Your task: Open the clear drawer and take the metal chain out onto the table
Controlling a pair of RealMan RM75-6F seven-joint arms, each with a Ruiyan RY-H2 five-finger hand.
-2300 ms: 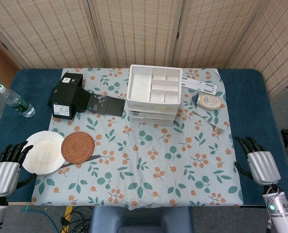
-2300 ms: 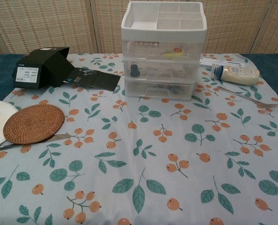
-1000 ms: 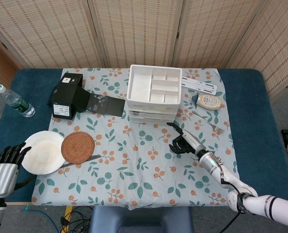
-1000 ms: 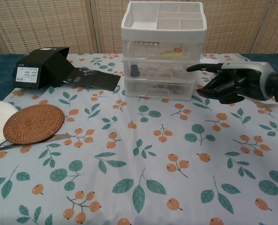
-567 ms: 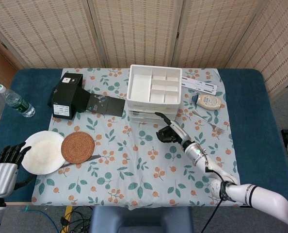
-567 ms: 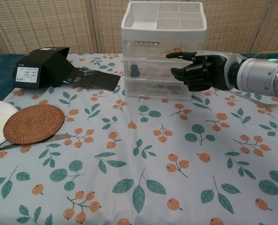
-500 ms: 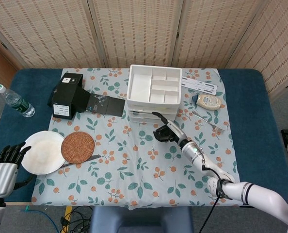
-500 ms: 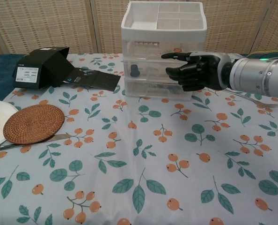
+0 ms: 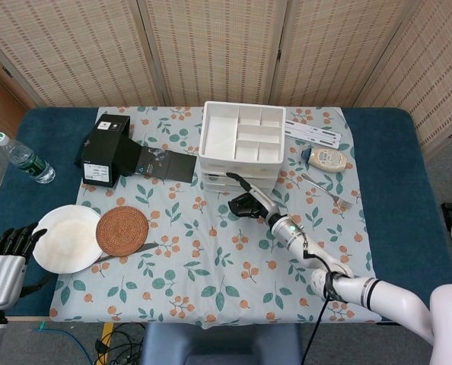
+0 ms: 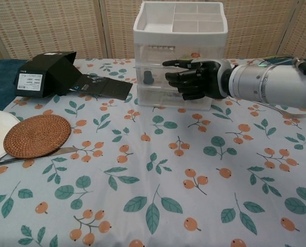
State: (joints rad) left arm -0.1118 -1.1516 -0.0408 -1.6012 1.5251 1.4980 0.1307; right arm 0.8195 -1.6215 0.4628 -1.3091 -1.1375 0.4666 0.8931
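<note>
The white drawer unit stands at the back middle of the table, with three clear drawers all pushed in. In the top drawer lies a pale beaded strand that looks like the metal chain. My right hand hovers just in front of the middle drawer, its fingers loosely bent, pointing left and holding nothing. I cannot tell whether it touches the drawer front. My left hand rests at the table's front left edge with fingers spread and empty; the chest view does not show it.
A black box and a dark card lie left of the unit. A plate, woven coaster and knife sit front left, a bottle far left. A fork and squeeze bottle lie right.
My right hand came up from the table's front right edge and swept left across to the front of the drawers. The left hand has barely moved. The drawers stay closed.
</note>
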